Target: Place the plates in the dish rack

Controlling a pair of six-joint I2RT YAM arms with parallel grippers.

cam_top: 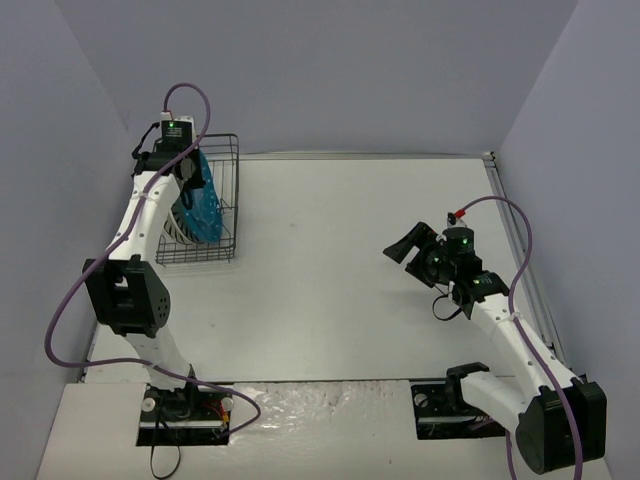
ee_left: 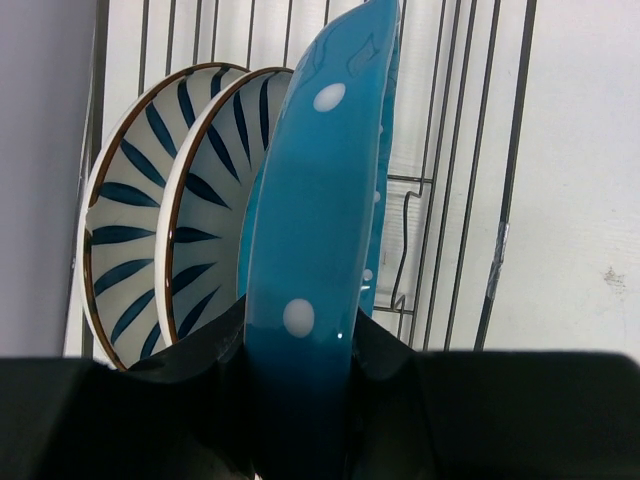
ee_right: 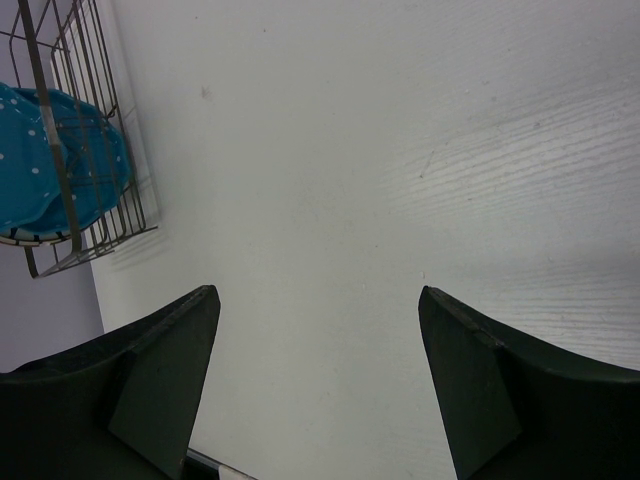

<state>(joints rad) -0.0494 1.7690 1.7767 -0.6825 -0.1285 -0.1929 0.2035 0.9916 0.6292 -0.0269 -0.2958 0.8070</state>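
The black wire dish rack (cam_top: pixel 222 190) stands at the table's far left. Two white striped plates (ee_left: pixel 150 200) stand upright in it on the left side. My left gripper (ee_left: pixel 300 320) is shut on the rim of a teal dotted plate (ee_left: pixel 320 180) and holds it upright inside the rack, beside the striped plates. A second teal plate (ee_left: pixel 380 200) shows just behind it. In the top view the left gripper (cam_top: pixel 186 172) is over the rack. My right gripper (cam_top: pixel 405 245) is open and empty above the table's right half; it is also open in the right wrist view (ee_right: pixel 318 295).
The rack (ee_right: pixel 85 120) with a teal plate (ee_right: pixel 40 170) shows at the upper left of the right wrist view. Purple walls enclose the white table (cam_top: pixel 340 260) on three sides. The rack's right wire wall (ee_left: pixel 500 200) runs close beside the held plate.
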